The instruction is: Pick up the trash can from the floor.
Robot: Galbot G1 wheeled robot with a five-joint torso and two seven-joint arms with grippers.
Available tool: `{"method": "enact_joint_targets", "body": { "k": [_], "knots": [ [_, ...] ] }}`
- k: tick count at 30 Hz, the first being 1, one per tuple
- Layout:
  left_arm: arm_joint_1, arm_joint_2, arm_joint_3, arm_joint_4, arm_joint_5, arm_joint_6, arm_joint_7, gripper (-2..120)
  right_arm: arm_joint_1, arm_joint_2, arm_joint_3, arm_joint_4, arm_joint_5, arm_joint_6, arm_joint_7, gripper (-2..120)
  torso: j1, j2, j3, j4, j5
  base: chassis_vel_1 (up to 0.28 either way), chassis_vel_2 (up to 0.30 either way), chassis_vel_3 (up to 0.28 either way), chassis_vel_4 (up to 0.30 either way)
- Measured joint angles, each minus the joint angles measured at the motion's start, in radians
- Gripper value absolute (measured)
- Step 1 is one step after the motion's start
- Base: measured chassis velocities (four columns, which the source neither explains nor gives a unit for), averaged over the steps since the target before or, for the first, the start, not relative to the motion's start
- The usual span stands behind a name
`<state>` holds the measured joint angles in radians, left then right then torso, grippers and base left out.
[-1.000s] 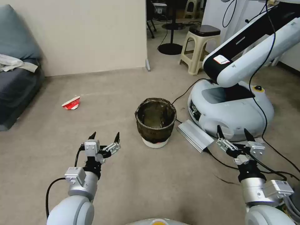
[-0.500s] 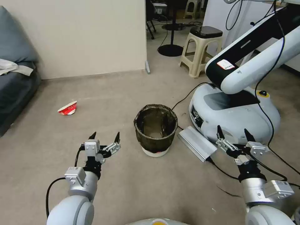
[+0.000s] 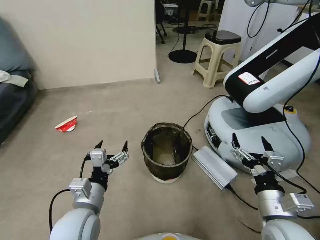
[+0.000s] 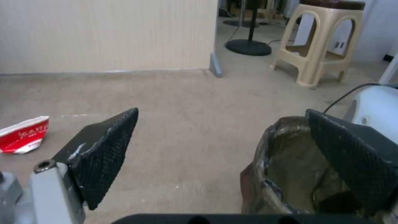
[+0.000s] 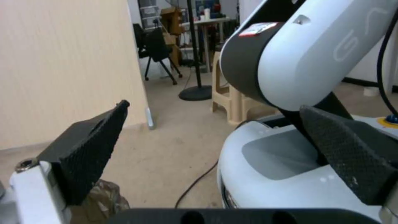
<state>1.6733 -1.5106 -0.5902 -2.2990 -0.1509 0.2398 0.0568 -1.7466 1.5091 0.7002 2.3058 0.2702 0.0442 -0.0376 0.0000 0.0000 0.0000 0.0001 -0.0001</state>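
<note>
The trash can (image 3: 166, 153) stands upright on the floor (image 3: 110, 110) at the middle of the head view, a small round white bin with a dark bag folded over its rim. My left gripper (image 3: 111, 145) hangs open to the left of the can, apart from it. In the left wrist view the trash can (image 4: 290, 168) sits behind one of the spread fingers (image 4: 352, 161). My right gripper (image 3: 250, 142) is open to the right of the can, in front of another robot's base. A bit of the bag (image 5: 101, 199) shows in the right wrist view.
Another robot's white base (image 3: 253, 130) and arm (image 3: 273, 80) stand right of the can, with a silver box (image 3: 213, 166) and black cables on the floor. A crushed red-and-white paper cup (image 3: 66, 124) lies far left. A beige stool (image 3: 218, 56), a wall (image 3: 83, 40) and a sofa (image 3: 13, 100) stand behind.
The whole head view has shifted: the can, cup and other robot's base sit lower and nearer in the picture, so the camera has moved forward. Both grippers hold the same open pose.
</note>
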Motion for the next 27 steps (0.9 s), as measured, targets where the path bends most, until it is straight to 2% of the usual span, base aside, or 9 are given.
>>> {"method": "enact_joint_targets", "body": {
  "k": [6,8,13,17,19,21,24,25,27],
  "knots": [
    [-0.021,0.027,0.003,0.007,-0.045,0.000,0.006,100,-0.002,0.001,-0.004,-0.007,-0.006,0.015,-0.009,100,0.000,0.000,0.000,-0.0001,0.0000,0.000,0.000,0.000,0.000],
    [-0.038,0.055,0.014,0.012,-0.120,0.006,0.032,100,-0.003,0.003,-0.008,-0.009,-0.019,0.017,-0.009,100,0.000,0.000,0.000,-0.0001,0.0000,0.000,0.000,0.000,0.000],
    [-0.063,0.086,0.023,0.014,-0.188,0.047,0.061,100,-0.002,0.006,-0.010,-0.009,-0.022,0.017,-0.009,100,0.000,0.000,0.000,-0.0001,0.0000,0.000,0.000,0.000,0.000],
    [-0.116,0.125,0.038,0.017,-0.276,0.177,0.046,100,-0.001,0.003,-0.008,-0.014,-0.022,0.017,-0.006,100,0.000,0.000,0.000,-0.0001,0.0001,0.000,0.000,0.000,0.000],
    [-0.123,0.129,0.041,0.021,-0.279,0.193,0.041,100,-0.001,0.002,-0.007,-0.014,-0.022,0.017,-0.006,100,0.000,0.000,0.000,-0.0001,0.0000,0.000,0.000,0.000,0.000],
    [-0.156,0.144,0.065,0.052,-0.290,0.243,0.007,100,-0.002,-0.001,-0.005,-0.014,-0.022,0.017,-0.005,100,0.000,0.000,0.000,-0.0001,0.0001,0.000,0.000,0.000,0.000],
    [-0.170,0.146,0.076,0.066,-0.298,0.265,-0.007,100,-0.003,-0.002,-0.004,-0.014,-0.022,0.017,-0.005,100,0.000,0.000,0.000,-0.0002,0.0000,0.000,0.000,0.000,0.000],
    [-0.184,0.146,0.086,0.076,-0.319,0.289,-0.016,100,-0.003,-0.003,-0.004,-0.014,-0.022,0.017,-0.005,100,0.000,0.000,0.000,0.0006,0.0006,0.000,0.000,0.000,0.000],
    [-0.201,0.146,0.102,0.086,-0.335,0.311,-0.018,100,-0.003,-0.003,-0.003,-0.014,-0.022,0.016,-0.004,100,0.000,0.000,0.000,0.0000,0.0001,0.000,0.000,0.000,0.000]
  ]
}}
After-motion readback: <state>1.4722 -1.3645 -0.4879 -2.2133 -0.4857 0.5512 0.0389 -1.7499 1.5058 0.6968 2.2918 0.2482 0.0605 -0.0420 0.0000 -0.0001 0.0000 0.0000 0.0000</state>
